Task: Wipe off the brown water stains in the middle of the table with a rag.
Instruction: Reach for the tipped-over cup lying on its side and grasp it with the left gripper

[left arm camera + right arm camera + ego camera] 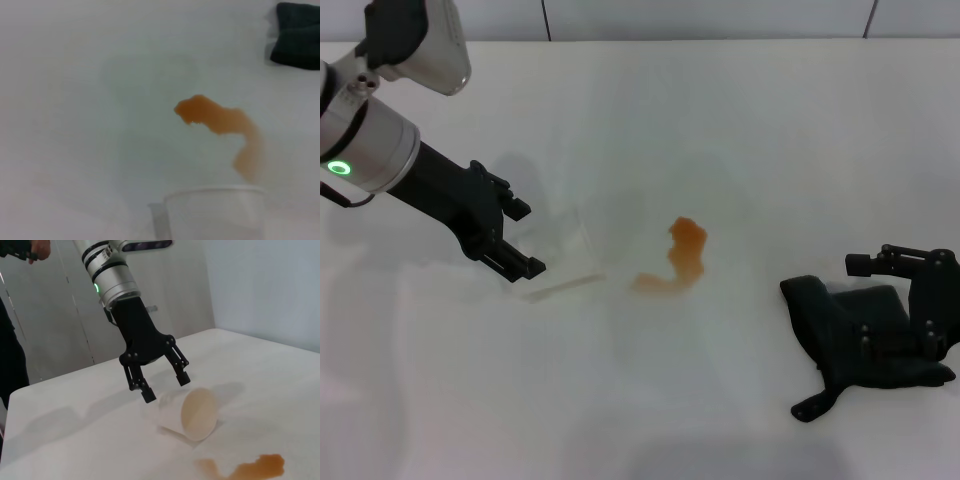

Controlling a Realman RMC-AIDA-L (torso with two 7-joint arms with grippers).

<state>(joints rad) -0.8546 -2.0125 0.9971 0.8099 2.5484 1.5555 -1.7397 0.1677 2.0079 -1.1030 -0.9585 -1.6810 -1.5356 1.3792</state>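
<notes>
Rag (865,345) lying under right gripper (910,300), fingers spread around it; stain (682,258) sitting leftward, toward L gripper (510,235), also spread.

- A large, smooth white tabletop (740,120) fills the head view, evenly lit, with soft grey shadows.
- Pale grey wall panels (65,325) with thin dark seams stand behind its far edge.
- A plain light-grey wall (265,285) meets them at a corner.

Black rag (865,340), orange-brown stains (682,258)
</notes>
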